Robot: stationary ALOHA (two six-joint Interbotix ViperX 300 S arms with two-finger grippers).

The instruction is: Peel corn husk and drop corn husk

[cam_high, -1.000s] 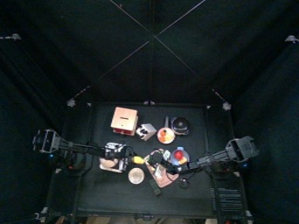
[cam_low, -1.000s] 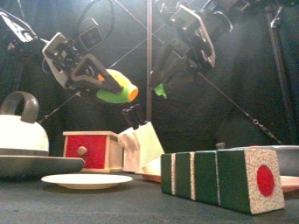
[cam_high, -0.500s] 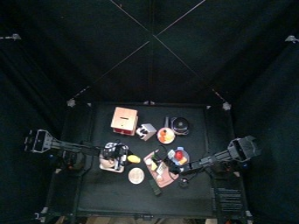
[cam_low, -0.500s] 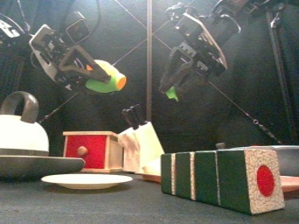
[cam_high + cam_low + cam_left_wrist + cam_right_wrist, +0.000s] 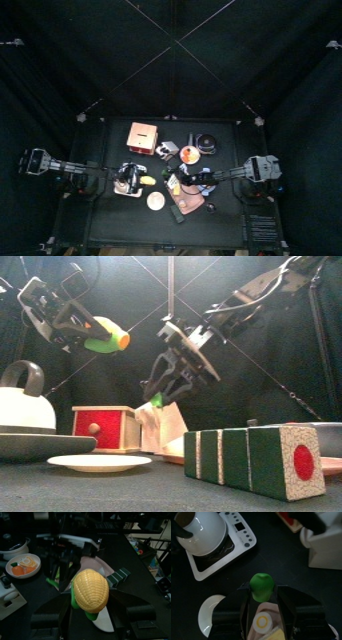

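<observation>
overhead, table-level front, two wrist views; shared kettle [image 5: 23,406]

Two black jointed arms [image 5: 267,286], chunky black fingers [image 5: 301,604].

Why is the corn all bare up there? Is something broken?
Nothing looks broken. The left claw holds the yellow corn cob up in the air, mostly bare. The right claw grips the green corn husk, apart from the cob, above the table. That fits peeling.
</observation>
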